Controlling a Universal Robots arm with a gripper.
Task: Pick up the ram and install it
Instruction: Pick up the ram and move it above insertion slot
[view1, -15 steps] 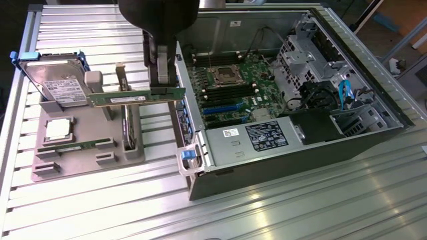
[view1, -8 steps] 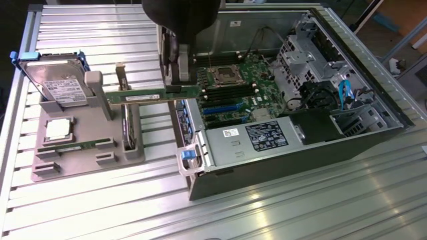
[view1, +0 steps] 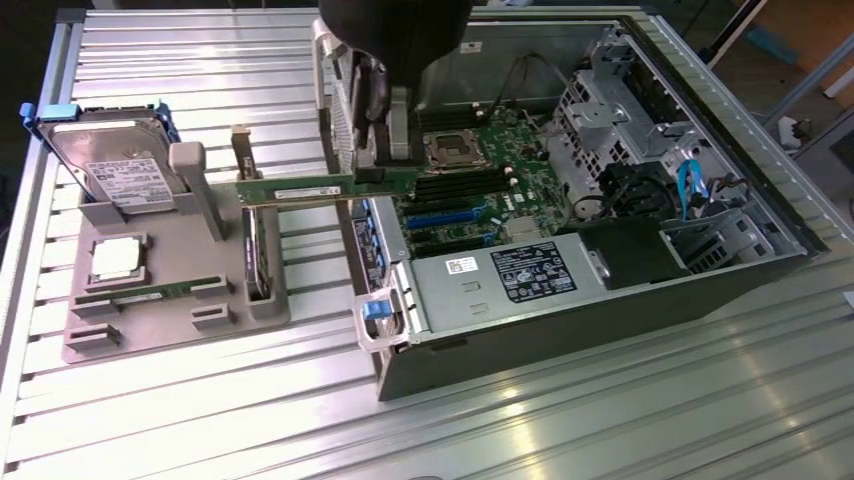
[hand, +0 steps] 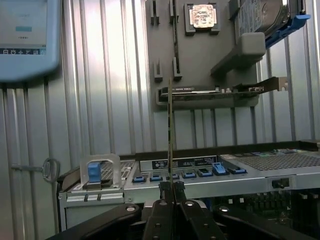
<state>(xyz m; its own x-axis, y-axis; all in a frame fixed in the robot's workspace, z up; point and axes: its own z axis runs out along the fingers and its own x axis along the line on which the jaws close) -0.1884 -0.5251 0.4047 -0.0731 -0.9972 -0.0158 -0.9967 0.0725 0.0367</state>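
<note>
Clamping partway along the ram (hand: 170, 130), a thin green stick seen edge-on, the black gripper (hand: 171, 189) holds it over the sheet-metal rim of the open computer case (hand: 225, 184); beyond, a grey moulded tray (hand: 200, 60) lies on the ribbed metal table (hand: 115, 100).

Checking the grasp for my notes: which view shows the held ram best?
The exterior view: the ram shows side-on, full length, clamped partway along by the gripper. The wrist view shows it edge-on, a thin line.
</note>
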